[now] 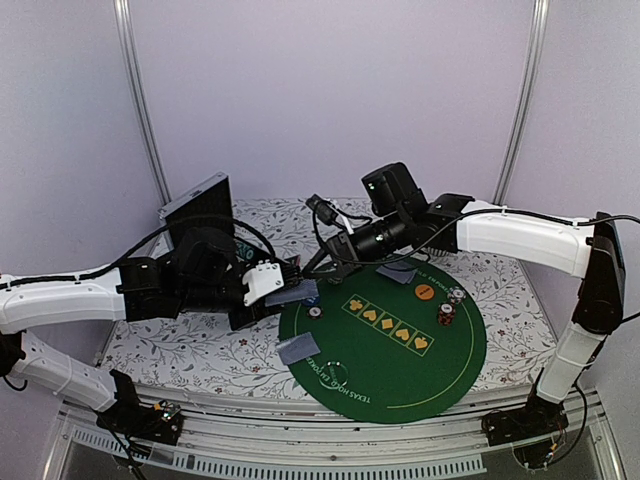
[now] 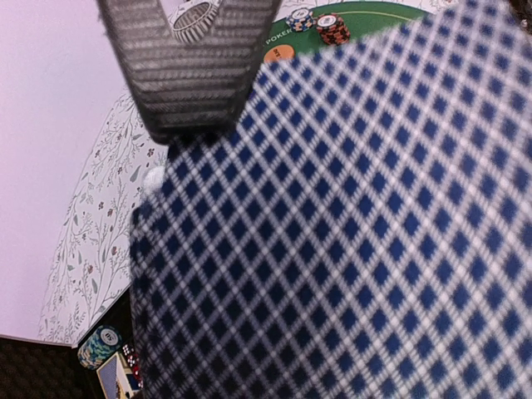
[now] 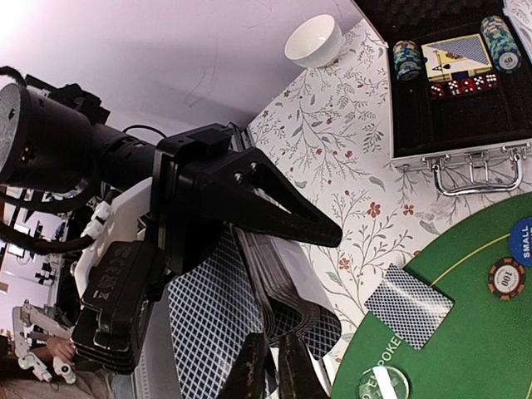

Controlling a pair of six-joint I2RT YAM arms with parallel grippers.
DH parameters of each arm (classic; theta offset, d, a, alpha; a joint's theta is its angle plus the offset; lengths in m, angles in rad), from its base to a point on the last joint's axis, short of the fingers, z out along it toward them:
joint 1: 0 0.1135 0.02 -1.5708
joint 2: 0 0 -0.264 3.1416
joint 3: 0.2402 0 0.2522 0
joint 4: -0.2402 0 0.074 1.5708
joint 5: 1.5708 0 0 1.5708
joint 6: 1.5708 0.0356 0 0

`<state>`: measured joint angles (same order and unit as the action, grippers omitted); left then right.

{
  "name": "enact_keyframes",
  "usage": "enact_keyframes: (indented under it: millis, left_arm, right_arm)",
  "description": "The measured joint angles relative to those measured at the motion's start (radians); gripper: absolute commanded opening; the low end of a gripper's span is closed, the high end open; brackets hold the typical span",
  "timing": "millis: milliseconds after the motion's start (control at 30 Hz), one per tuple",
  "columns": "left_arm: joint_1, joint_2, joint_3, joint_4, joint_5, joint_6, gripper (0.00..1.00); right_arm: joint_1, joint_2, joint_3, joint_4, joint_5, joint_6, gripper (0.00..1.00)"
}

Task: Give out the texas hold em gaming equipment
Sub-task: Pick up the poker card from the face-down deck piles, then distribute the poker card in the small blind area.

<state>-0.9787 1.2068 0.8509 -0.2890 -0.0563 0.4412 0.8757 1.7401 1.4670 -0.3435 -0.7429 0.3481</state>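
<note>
My left gripper [image 1: 285, 296] is shut on a deck of blue-lattice-backed playing cards [image 1: 297, 291] at the mat's left edge. In the right wrist view its black finger [image 3: 274, 208] clamps the fanned deck [image 3: 287, 274]. My right gripper [image 1: 312, 268] meets the deck, and its fingers [image 3: 273, 370] are pinched together on the edge of the outermost card [image 3: 208, 316]. That card [image 2: 332, 233] fills most of the left wrist view. Single cards [image 1: 298, 348] [image 1: 397, 272] lie on the green mat [image 1: 400, 370], with chip stacks [image 1: 447, 312], an orange disc [image 1: 424, 291] and a white disc [image 1: 315, 311].
The open aluminium case [image 3: 465, 83] with chip stacks, cards and dice lies at the back left, also in the top view [image 1: 200, 215]. A white bowl [image 3: 313, 39] stands to the left of it in the right wrist view. A clear disc [image 1: 335, 368] lies on the mat's near side. The tablecloth is floral.
</note>
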Motion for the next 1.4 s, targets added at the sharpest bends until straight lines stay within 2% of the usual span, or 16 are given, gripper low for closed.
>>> enact_keyframes:
  millis: [367,933,1200,1400]
  left_arm:
    - [0.000,0.000,0.000,0.000,0.000,0.000,0.42]
    - [0.000,0.000,0.000,0.000,0.003,0.000,0.42]
    - [0.000,-0.005,0.000,0.000,0.004,0.000,0.42]
    - [0.000,-0.007,0.000,0.000,0.004,0.000,0.42]
  right_arm:
    - [-0.011,-0.012,0.000,-0.011,0.000,0.003,0.02]
    - [-0.103,-0.183,-0.008,-0.015,0.049,0.000,0.02]
    - [-0.259,-0.351,-0.134,-0.002,0.240,-0.029,0.02]
    - [-0.253,-0.264,-0.247,0.052,0.222,-0.090,0.02]
